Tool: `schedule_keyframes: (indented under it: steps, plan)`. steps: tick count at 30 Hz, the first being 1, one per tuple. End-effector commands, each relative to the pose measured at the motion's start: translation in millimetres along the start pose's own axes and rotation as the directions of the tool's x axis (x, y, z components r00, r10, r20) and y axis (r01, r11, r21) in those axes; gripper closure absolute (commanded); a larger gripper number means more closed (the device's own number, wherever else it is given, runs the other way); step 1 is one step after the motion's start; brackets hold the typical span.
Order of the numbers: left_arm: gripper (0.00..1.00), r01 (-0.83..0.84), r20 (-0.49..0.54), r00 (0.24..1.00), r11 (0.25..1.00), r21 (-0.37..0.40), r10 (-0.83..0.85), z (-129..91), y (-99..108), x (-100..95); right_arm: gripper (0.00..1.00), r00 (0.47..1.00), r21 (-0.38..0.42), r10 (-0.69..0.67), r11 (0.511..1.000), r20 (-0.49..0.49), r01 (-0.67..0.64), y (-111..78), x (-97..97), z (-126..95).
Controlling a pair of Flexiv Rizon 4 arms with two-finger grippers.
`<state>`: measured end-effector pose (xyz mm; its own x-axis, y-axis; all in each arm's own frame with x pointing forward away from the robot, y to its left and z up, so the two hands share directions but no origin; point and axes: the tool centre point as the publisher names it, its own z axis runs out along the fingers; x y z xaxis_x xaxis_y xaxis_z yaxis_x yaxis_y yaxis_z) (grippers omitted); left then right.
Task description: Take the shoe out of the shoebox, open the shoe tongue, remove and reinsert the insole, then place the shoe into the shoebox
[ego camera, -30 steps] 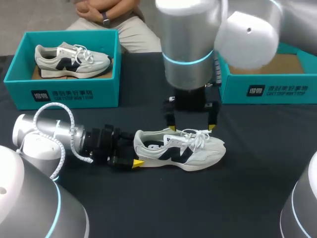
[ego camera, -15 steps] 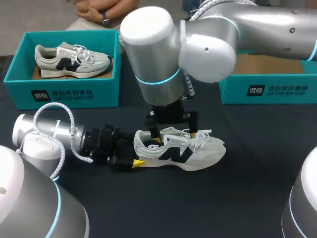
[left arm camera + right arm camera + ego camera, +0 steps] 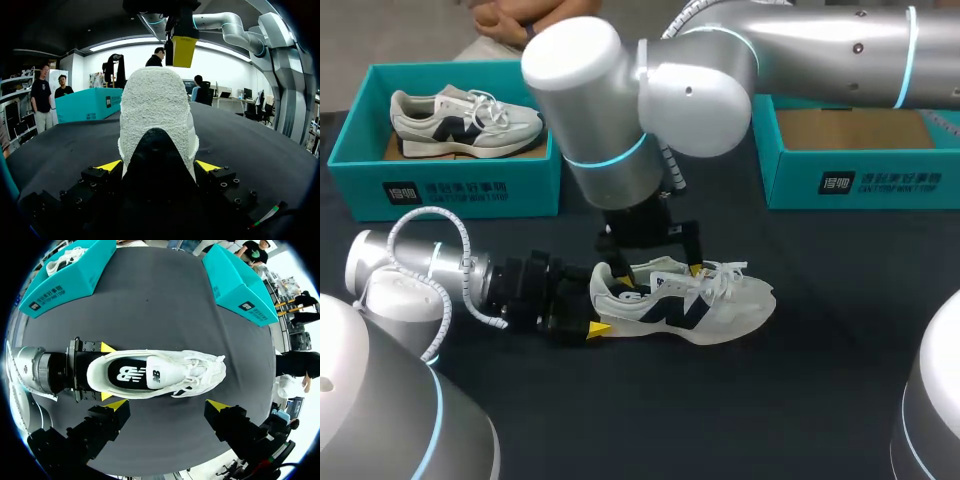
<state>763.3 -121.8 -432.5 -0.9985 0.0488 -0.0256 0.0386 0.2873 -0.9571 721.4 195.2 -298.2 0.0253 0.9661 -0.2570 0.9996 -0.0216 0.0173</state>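
— On the dark table (image 3: 800, 400), what takes the most room?

— The two arms. The right arm (image 3: 620, 120) comes in from the right side and reaches past the middle; its big silver joint hangs over the centre. The left arm (image 3: 420, 270) lies low along the table on the left side.

— And the boxes?

— Two teal ones stand at the far edge. The left shoebox (image 3: 470, 185) has a second shoe (image 3: 460, 120) lying in it. The right shoebox (image 3: 860, 180) shows its brown floor.

— Where is the shoe of the task?

— The shoe (image 3: 720, 310) is outside both boxes. It stands on its sole in the middle of the table, the toe to the right and the heel to the left.

— Is some gripper holding it?

— Yes. The left gripper (image 3: 159, 166) is closed on the heel, one yellow tip on each side of it. The right gripper (image 3: 167, 404) is above the shoe with its fingers spread wide, and it grips nothing.

— What can you see inside the shoe?

— From the right wrist view, the black insole (image 3: 127, 374) lies in the opening. The white tongue (image 3: 165, 375) lies just beside it, under the laces (image 3: 200, 365).
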Motion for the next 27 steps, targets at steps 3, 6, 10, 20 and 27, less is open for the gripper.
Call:
schedule_keyframes:
  steps: [3,6,10,20,27]
  plan:
    - [1.00,0.000,0.001,1.000,1.000,-0.001,0.000,1.5,4.8,-0.3,0.00,1.000,0.001,0.000,1.000,0.004,0.000,0.2,2.0,0.2]
    - [1.00,0.000,0.001,1.000,1.000,-0.001,0.000,1.5,4.8,-0.3,0.00,1.000,0.001,0.000,1.000,0.004,0.000,0.2,2.0,0.2]
    - [1.00,0.000,0.001,1.000,1.000,-0.001,0.000,1.5,4.8,-0.3,0.00,1.000,-0.001,-0.010,1.000,0.008,0.010,3.6,3.8,2.0]
    - [1.00,0.000,0.001,1.000,1.000,-0.001,0.000,1.5,4.8,-0.3,0.00,0.997,-0.042,-0.063,0.997,0.043,0.065,29.5,13.7,22.8]
    - [1.00,0.000,0.001,1.000,1.000,-0.001,0.000,1.5,4.8,-0.3,0.00,0.996,-0.025,-0.065,0.997,0.062,0.067,32.8,12.0,46.6]
